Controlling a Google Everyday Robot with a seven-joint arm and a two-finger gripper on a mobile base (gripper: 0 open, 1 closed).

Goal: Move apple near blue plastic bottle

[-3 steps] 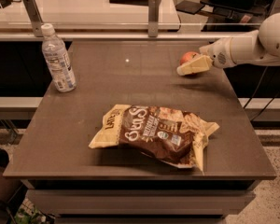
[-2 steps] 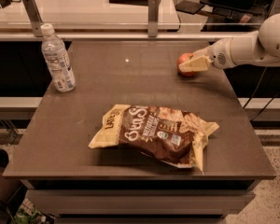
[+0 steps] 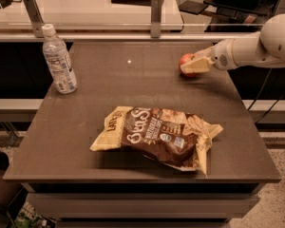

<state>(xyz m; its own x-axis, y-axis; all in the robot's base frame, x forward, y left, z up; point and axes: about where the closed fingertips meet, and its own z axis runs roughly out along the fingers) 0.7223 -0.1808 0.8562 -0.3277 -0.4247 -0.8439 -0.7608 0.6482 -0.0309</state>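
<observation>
Apple (image 3: 185,62), far right of table (image 3: 133,84), pinched in jaws of gripper (image 3: 195,65), blue plastic bottle (image 3: 60,63) well apart

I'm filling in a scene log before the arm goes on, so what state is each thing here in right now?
apple: seems to rest on the table, right rear, against the gripper.
blue plastic bottle: upright, cap on, left rear.
chip bag: lying flat, crumpled, near the front middle.
gripper: low at the apple, reaching in from the right.
</observation>
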